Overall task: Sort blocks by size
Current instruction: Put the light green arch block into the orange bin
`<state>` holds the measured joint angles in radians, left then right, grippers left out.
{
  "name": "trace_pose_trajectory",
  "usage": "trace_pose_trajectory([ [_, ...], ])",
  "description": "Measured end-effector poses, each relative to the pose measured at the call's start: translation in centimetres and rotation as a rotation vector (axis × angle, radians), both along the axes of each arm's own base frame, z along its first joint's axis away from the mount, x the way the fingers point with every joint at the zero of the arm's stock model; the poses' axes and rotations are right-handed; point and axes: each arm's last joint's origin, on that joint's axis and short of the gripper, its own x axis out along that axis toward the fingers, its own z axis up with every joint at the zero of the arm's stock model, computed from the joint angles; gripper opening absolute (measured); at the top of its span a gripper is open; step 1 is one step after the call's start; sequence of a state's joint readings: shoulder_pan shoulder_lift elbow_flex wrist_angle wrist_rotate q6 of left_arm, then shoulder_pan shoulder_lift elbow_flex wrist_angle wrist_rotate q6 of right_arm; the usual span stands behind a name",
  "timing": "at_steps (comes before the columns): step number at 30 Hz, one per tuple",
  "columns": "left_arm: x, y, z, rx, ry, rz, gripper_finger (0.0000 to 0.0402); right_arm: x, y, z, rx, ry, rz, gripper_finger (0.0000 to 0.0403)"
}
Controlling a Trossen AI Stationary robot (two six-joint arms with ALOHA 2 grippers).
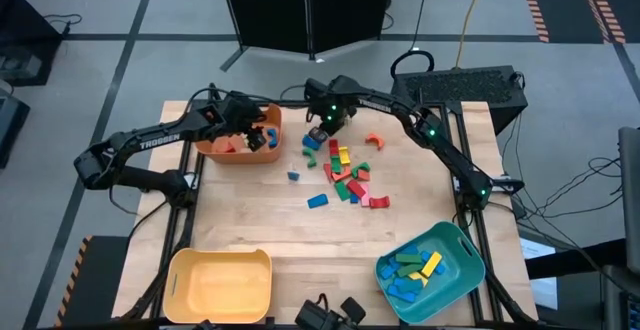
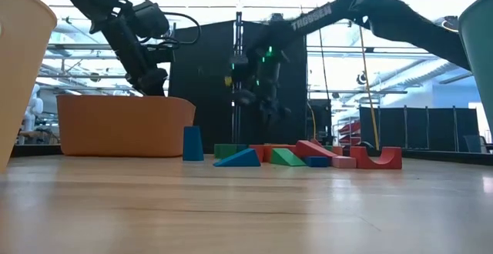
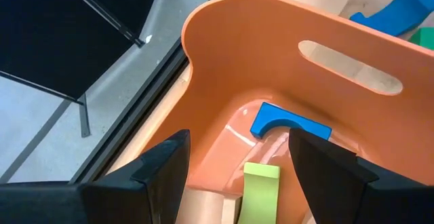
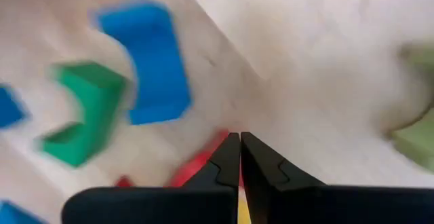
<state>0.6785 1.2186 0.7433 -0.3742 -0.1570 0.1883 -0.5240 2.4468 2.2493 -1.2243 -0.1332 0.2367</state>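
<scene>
The blocks lie in a loose pile at the middle of the table; a blue arch and a green arch show below my right gripper. My right gripper is shut and holds nothing, raised above the pile's far left end. My left gripper is open and empty over the orange bin at the far left. A blue arch and a light green block lie on that bin's floor.
A yellow bin stands at the near left. A teal bin at the near right holds blue, green and yellow blocks. An orange arch and two blue blocks lie apart from the pile.
</scene>
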Motion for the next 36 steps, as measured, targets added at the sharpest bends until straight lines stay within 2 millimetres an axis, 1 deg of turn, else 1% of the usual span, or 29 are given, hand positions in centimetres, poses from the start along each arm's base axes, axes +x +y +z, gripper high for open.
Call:
trace_pose_trajectory([
  [2,0.0,0.0,0.0,0.000,0.000,0.000,0.0251,0.1,-0.4,1.6,-0.067,-0.023,-0.030,0.0001],
  [4,0.0,0.0,0.0,-0.001,0.000,0.001,0.0251,0.1,-1.0,2.6,-0.150,-0.015,-0.071,0.0000],
  [7,0.0,0.0,0.0,-0.002,-0.001,0.003,0.0251,-0.3,-1.8,3.2,-0.244,0.015,-0.104,0.0001],
  [9,0.0,0.0,0.0,-0.004,-0.003,0.006,0.0251,-0.9,-2.4,3.2,-0.243,0.038,-0.126,0.0010],
  [11,0.0,0.0,0.0,-0.004,-0.003,0.005,0.0251,-1.6,-3.1,2.5,-0.228,0.092,-0.165,0.0029],
  [14,0.0,0.0,0.0,-0.004,-0.003,0.005,0.0251,-2.4,-4.2,1.7,-0.242,0.136,-0.221,0.0069],
  [19,0.0,0.0,0.0,-0.004,-0.003,0.005,0.0251,-2.4,-4.7,1.5,-0.243,0.119,-0.253,0.0140],
  [23,0.0,0.0,0.0,-0.001,-0.002,0.002,0.0251,-2.5,-5.2,1.0,-0.240,0.116,-0.262,0.0181],
  [25,0.0,0.0,0.0,0.000,-0.002,0.002,0.0251,-2.6,-5.5,0.7,-0.236,0.121,-0.266,0.0193],
  [27,0.0,0.0,0.0,0.001,-0.004,0.002,0.0251,-2.6,-5.6,0.0,-0.226,0.141,-0.266,0.0199],
  [33,0.1,0.0,0.1,0.006,-0.008,-0.001,0.0251,-2.9,-6.2,-2.2,-0.172,0.189,-0.252,0.0200],
  [36,0.1,0.0,0.1,0.005,-0.009,-0.003,0.0251,-2.9,-6.2,-2.8,-0.160,0.205,-0.236,0.0200],
])
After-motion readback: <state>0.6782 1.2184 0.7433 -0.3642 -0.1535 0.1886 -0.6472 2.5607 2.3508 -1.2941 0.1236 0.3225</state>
